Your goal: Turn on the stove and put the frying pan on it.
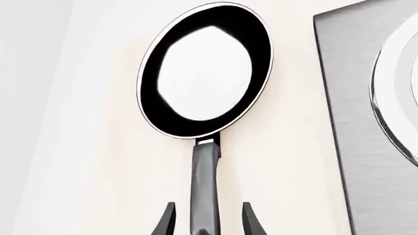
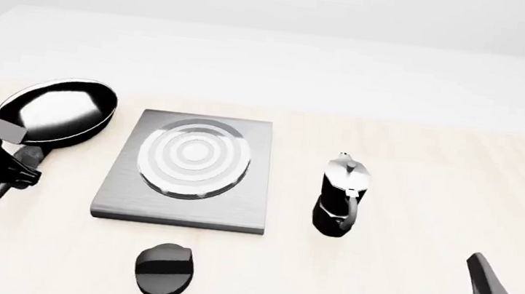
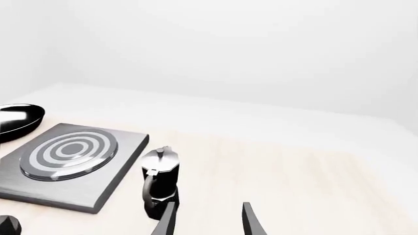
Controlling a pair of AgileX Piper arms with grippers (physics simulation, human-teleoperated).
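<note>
Frying pan [image 2: 56, 111]: round, black, glossy reflective inside, resting on the counter [image 2: 410, 228] at the 9 o'clock side of the stove [image 2: 187, 168], just beside the slab's left edge, not on it. Long black handle running from the pan toward 7 o'clock, loop end nearest the front edge of the counter.

Left claw [image 1: 205, 223]: fingers apart, one on each side of the pan handle near its loop end. Contact between fingers and handle not confirmable in the left wrist view. In the front view, left arm body covering much of the handle.

Stove: flat square grey metal slab, concentric silver ring burner [image 2: 193, 156] centred on top, nothing resting on the rings. Separate round black knob [image 2: 164, 270] with ridge, lying on the counter at 6 o'clock from the slab, near but apart from its front edge. On or off setting of the knob not readable.

Moka pot [image 2: 341, 197]: black and silver, upright, at 3 o'clock from the stove, apart from the slab, handle facing the front edge of the counter.

Right claw [image 2: 521, 288]: at 4 o'clock from the moka pot, well apart from it, near the front right corner of the front view. Fingers spread, nothing between them.
</note>
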